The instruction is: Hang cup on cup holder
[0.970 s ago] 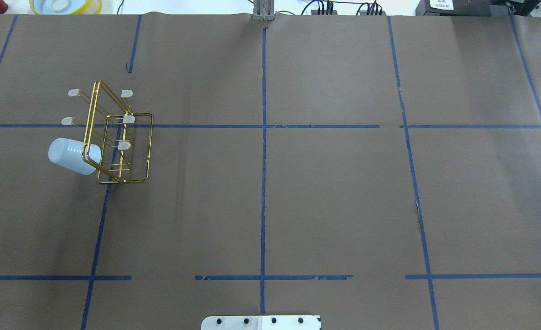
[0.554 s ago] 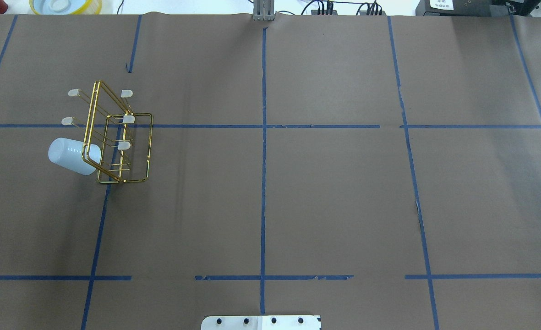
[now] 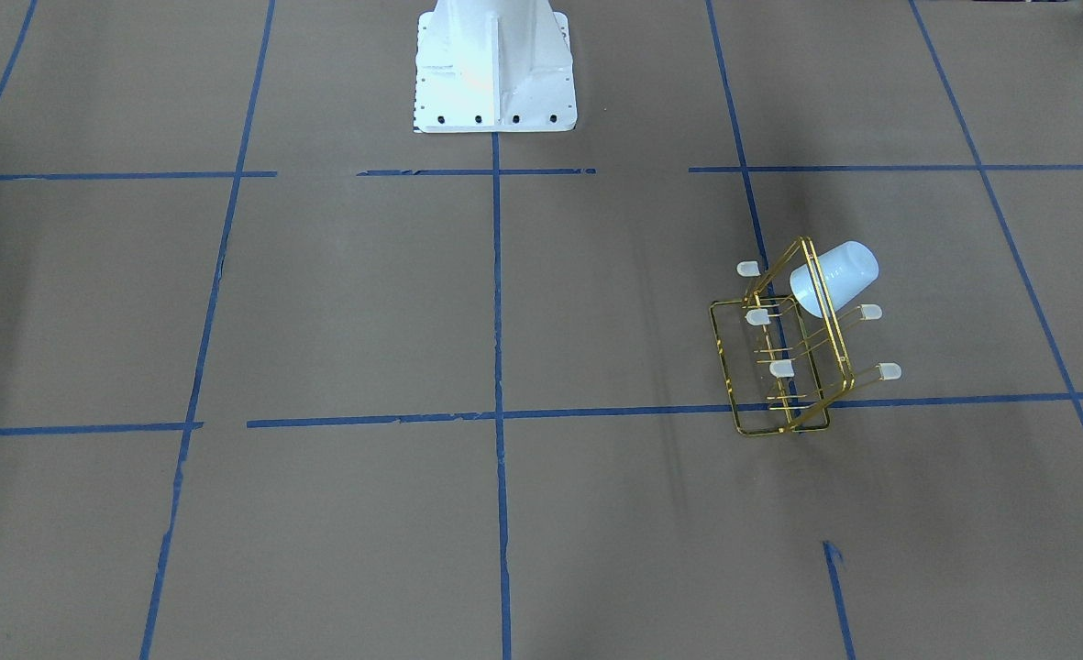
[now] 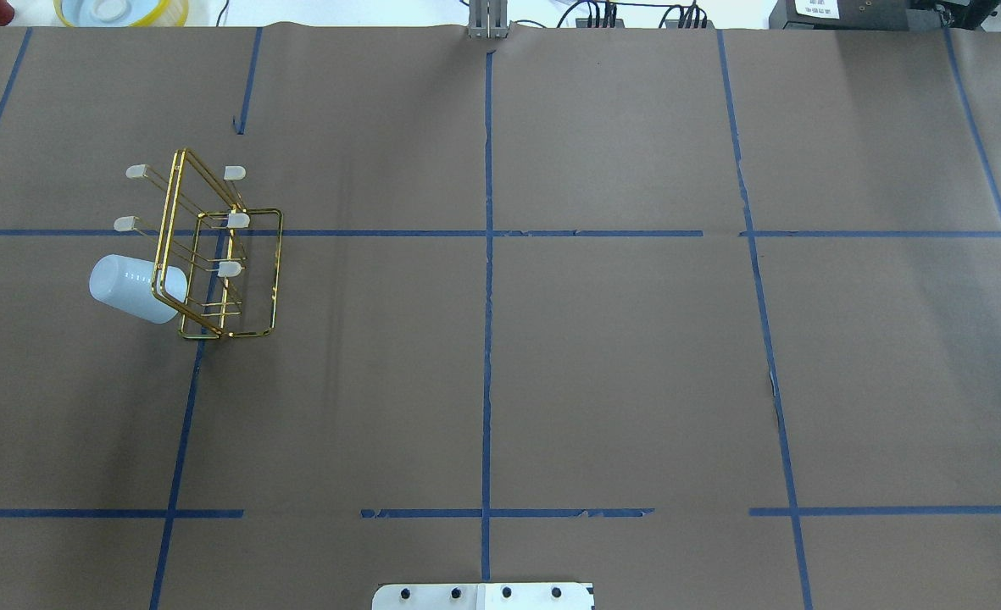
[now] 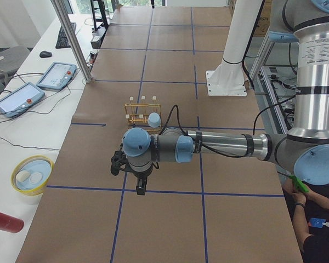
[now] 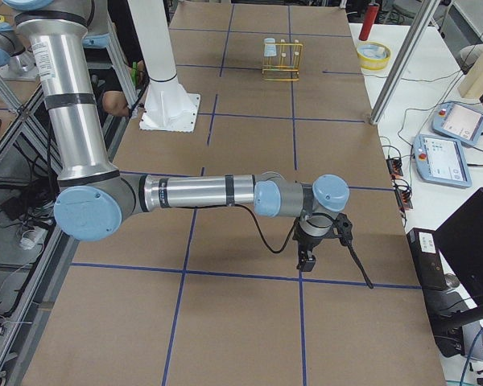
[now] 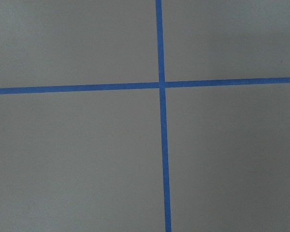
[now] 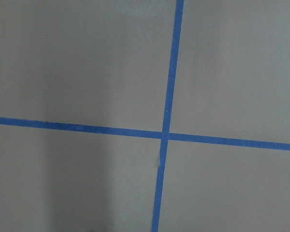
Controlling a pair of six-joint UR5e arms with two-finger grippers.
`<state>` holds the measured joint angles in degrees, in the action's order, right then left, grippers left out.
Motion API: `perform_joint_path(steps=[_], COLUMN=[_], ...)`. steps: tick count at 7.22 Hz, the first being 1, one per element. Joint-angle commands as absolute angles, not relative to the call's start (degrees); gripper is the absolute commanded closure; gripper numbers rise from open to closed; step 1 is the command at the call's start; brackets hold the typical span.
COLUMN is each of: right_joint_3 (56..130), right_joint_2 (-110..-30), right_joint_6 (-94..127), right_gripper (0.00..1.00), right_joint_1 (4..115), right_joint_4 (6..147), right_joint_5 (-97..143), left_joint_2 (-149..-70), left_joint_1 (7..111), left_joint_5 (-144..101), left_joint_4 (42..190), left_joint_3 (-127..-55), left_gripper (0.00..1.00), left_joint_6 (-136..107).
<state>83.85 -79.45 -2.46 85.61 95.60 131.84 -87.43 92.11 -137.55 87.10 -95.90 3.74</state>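
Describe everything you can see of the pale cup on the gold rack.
The cup is a small, pale blue-white tumbler, smooth, handleless and slightly tapered, plastic by its look. It hangs mouth-first on a prong of the gold wire cup holder, tilted, with its closed base pointing outward from the frame. It is at the rack's end nearest the robot, on the robot's left side of the table, held up off the paper. Only the rack touches it.

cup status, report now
Left gripper and right gripper far off, open or shut unreadable. Tilted cup hangs on a cup holder prong. No obstruction seen.
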Motion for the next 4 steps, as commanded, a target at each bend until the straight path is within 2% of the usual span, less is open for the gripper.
perform_joint_path(steps=[1,4], right_joint_3=[83.8,83.8], right_joint_2=[-79.5,-79.5], right_joint_6=[-2.5,-2.5], right_gripper=[0.0,0.0], right_joint_1=[85.6,85.5], right_joint_4=[95.6,95.6], right_joint_5=[131.8,131.8], left_joint_2=[-87.5,-87.8], left_joint_1=[92.1,92.1], left_joint_5=[-137.6,-137.7], left_joint_4=[87.1,87.6], left_joint_3=[-95.9,-96.1], left_gripper=[0.0,0.0], left_joint_6=[3.8,4.0])
